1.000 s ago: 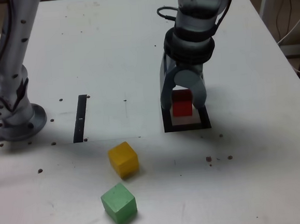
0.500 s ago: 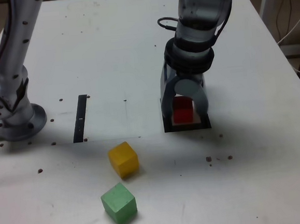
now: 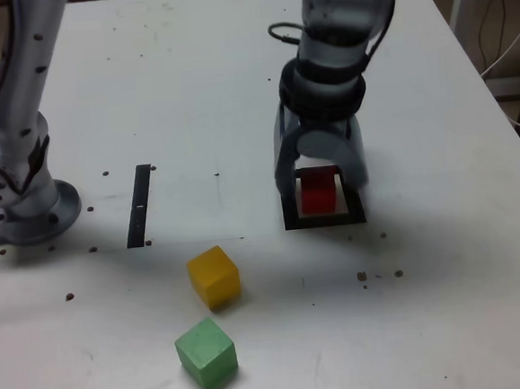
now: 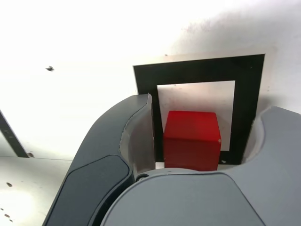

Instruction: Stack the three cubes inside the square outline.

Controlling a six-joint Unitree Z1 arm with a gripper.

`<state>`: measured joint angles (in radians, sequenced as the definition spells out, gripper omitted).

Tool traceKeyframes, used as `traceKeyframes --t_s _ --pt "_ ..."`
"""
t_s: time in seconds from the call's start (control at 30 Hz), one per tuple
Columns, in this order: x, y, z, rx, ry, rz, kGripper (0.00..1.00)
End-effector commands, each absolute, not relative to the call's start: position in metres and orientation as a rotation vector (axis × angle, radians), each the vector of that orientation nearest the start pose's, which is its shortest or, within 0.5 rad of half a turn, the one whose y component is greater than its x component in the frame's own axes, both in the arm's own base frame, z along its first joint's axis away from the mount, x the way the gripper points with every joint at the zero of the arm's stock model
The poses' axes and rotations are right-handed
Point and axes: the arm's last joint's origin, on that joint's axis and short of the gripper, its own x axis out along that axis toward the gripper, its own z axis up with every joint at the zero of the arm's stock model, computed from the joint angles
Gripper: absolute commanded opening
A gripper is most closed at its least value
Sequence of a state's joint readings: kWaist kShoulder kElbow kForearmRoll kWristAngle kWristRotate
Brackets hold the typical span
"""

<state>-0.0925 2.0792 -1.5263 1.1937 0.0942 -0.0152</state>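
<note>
Red cube (image 3: 318,191) sits flat inside the square outline (image 3: 325,218), and my gripper (image 3: 320,167) straddles it, jaws spread, a clear gap on each side. In the wrist view my own housing cuts off the red cube's (image 4: 192,140) near base. It lies square to the frame's (image 4: 199,71) edges. Off on the white speckled surface (image 3: 190,110), the yellow cube (image 3: 213,276) and green cube (image 3: 205,352) lie near each other, both turned askew. A black strip (image 3: 139,205) lies towards the exterior view's left.

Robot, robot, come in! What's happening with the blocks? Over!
Gripper open, straddling red cube. Red cube sits in the outline. Yellow and green wait outside. Nothing blocking.
</note>
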Motion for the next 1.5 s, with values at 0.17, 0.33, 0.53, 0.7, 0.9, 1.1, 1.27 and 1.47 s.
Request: traceKeyframes --t_s 0.17,0.33,0.53,0.7,0.9,1.1,1.27,1.47 --pt "0.348 -0.027 0.252 0.170 1.708 0.017 0.99" --pt "0.334 -0.026 0.266 0.175 1.695 0.007 0.99" --pt "0.316 -0.024 0.283 0.179 1.690 0.011 0.99" --pt "0.305 -0.023 0.291 0.177 1.692 0.009 0.99" --pt "0.295 -0.026 0.295 0.187 1.700 -0.014 0.99" --pt "0.287 -0.040 0.299 0.224 1.715 -0.064 0.99" --pt "0.282 -0.057 0.297 0.247 1.726 -0.104 0.99" --pt "0.272 -0.086 0.292 0.282 1.740 -0.145 0.99"
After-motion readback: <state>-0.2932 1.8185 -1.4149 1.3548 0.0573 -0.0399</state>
